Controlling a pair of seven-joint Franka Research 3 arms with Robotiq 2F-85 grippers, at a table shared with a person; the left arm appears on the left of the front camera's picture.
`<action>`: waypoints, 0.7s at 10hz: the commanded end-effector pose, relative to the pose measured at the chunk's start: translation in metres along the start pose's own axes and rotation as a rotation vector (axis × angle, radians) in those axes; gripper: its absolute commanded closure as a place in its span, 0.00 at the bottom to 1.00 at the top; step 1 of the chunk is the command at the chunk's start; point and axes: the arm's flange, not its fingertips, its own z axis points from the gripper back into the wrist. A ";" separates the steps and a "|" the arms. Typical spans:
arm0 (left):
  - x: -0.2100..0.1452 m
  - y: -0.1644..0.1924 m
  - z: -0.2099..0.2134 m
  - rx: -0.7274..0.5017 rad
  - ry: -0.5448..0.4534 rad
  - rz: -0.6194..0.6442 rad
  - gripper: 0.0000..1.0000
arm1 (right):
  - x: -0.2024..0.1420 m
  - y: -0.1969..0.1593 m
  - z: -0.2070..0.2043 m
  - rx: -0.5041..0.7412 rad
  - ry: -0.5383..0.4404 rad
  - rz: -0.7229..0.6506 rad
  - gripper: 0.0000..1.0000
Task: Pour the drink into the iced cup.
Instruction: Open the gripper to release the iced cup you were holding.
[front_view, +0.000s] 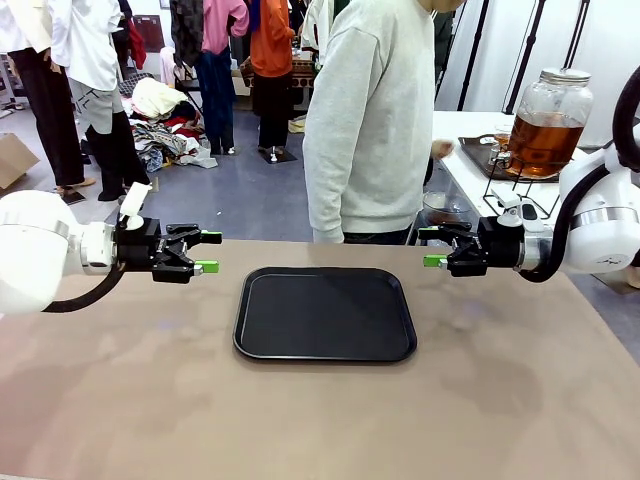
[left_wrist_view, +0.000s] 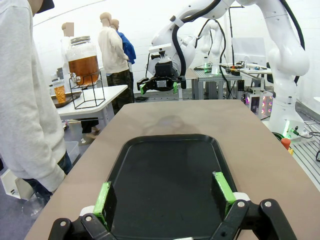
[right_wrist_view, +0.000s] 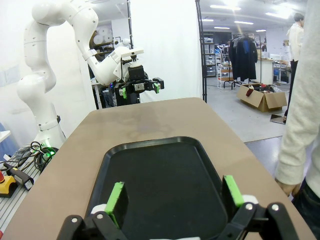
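Dispenser jar (front_view: 547, 120) behind right pincer (front_view: 436, 246), apart.

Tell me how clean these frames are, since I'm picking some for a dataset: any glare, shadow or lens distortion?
Front view: even light, sharp; soft arm shadows on the table, faint sheen on the black tray. Left wrist view: wide-angle bending, bright white backdrop, dispenser jar crisp. Right wrist view: ceiling lights flare at the top, edges curve.

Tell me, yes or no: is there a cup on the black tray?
No, the black tray on the table lies bare, with nothing resting on it.
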 end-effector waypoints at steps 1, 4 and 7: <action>0.001 0.000 -0.002 0.007 -0.008 -0.004 0.00 | 0.001 0.000 0.000 0.000 0.000 0.003 0.00; 0.001 0.000 -0.002 0.007 -0.008 -0.004 0.00 | 0.001 0.000 0.000 0.000 0.000 0.003 0.00; 0.001 0.000 -0.002 0.007 -0.008 -0.004 0.00 | 0.001 0.000 0.000 0.000 0.000 0.003 0.00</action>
